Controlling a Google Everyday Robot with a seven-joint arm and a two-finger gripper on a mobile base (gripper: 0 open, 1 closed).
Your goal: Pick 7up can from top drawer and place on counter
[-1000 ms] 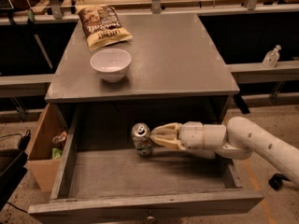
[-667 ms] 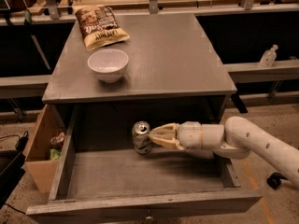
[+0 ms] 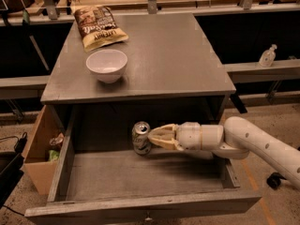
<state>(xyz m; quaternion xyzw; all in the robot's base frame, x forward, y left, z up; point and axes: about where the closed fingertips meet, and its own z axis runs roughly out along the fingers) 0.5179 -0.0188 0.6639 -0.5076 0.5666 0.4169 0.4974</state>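
Right, the gripper point(image 3: 151, 138) is down inside the top drawer point(image 3: 140, 182), reaching in level on a smooth white arm point(image 3: 255, 139) with rounded, jointed segments and a cream-coloured tip. Directly ahead of that tip, touching it, stands the 7up can point(image 3: 140, 136): a small silvery cylinder, upright, its shiny lid and pull tab facing up, sitting towards the back of the drawer's flat floor. Whether the gripper has clamped onto the can or is only pressed against its side, I cannot tell. The drawer itself is pulled well out: a wide, shallow box of rough grey planks, with its long front board nearest the camera, well clear of the gripper. Above the gripper lies the counter point(image 3: 173, 55), a broad rectangle of worn grey wood with a matte, scuffed surface. Up there, above and beyond the can's side of the gripper, sits a round white bowl point(image 3: 107, 64), glossy and smooth, and farther back a crinkled brown-and-yellow snack bag point(image 3: 97, 26). Past the can, outside the drawer's side wall, a pale wooden crate point(image 3: 40, 144) holds some crumpled bits.
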